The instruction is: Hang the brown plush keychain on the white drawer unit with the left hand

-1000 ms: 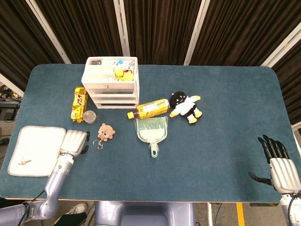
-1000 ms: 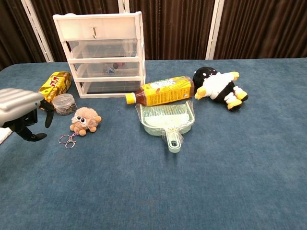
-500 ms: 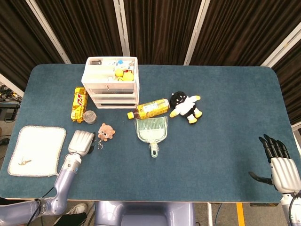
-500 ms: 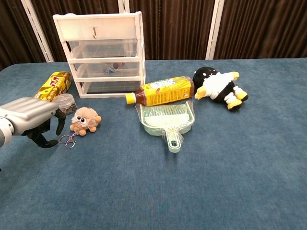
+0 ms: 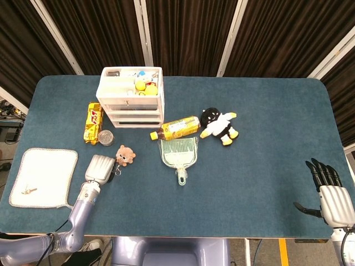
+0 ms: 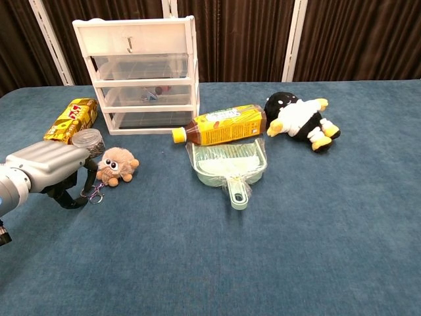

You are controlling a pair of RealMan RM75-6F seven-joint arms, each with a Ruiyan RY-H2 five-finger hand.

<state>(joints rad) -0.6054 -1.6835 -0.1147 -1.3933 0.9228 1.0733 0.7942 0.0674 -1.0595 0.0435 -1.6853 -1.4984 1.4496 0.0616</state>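
Note:
The brown plush keychain (image 5: 125, 155) (image 6: 117, 165) lies on the blue table in front of the white drawer unit (image 5: 132, 97) (image 6: 140, 72). Its metal ring (image 6: 94, 193) lies on the table at its near left. My left hand (image 5: 100, 168) (image 6: 51, 167) hovers right at the ring, fingers curled down over it; whether it grips the ring is hidden. A small hook (image 6: 129, 44) hangs on the unit's top drawer front. My right hand (image 5: 328, 194) hovers at the table's near right edge, fingers spread, holding nothing.
A yellow snack pack (image 5: 94, 121) and a small round jar (image 5: 105, 137) lie left of the plush. A bottle (image 5: 176, 128), a pale green dustpan (image 5: 179, 155) and a black-and-white plush (image 5: 218, 125) lie to the right. A white cloth (image 5: 43, 176) lies at the near left.
My left hand has moved a little to the right and down, to the keychain's ring. The right hand has not moved.

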